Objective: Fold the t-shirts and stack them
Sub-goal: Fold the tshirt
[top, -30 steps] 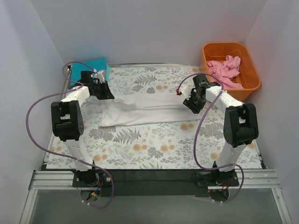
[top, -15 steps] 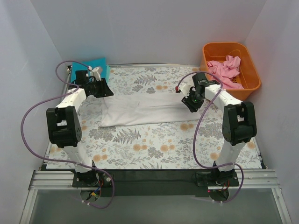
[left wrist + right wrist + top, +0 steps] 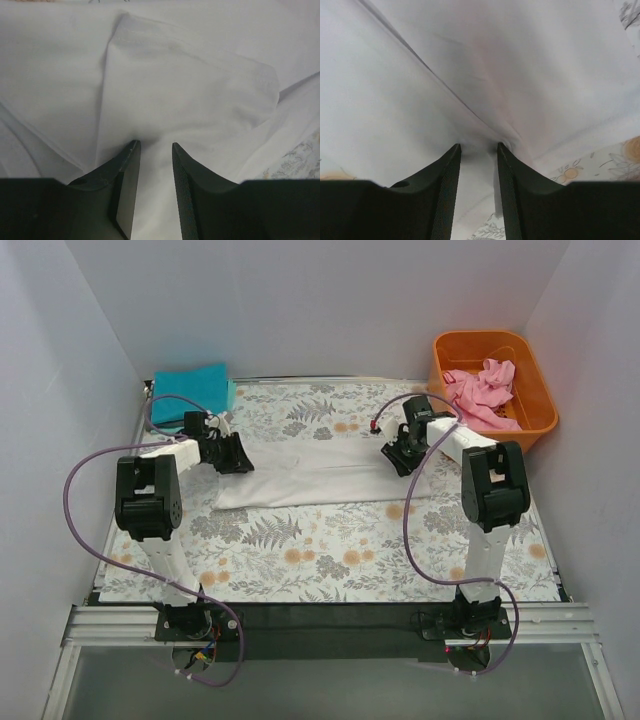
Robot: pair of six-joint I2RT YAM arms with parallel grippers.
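A white t-shirt (image 3: 320, 475) lies as a long folded band across the middle of the floral table. My left gripper (image 3: 236, 455) is low at its left end, and its part open jaws touch the white cloth (image 3: 190, 85) at the tips (image 3: 155, 145). My right gripper (image 3: 398, 454) is at the shirt's right end, its jaws (image 3: 479, 146) part open at puckered white cloth (image 3: 520, 60). A folded teal t-shirt (image 3: 192, 390) lies at the back left. A pink t-shirt (image 3: 485, 385) sits crumpled in the tub.
An orange plastic tub (image 3: 535, 425) stands at the back right corner. White walls close in the table on the left, back and right. The floral table cover (image 3: 330, 550) shows in front of the shirt. Purple cables loop beside both arms.
Both grippers have dropped lower onto the white shirt. The left one moved nearer and right, the right one slightly left and back. The shirt's left end now lies flatter.
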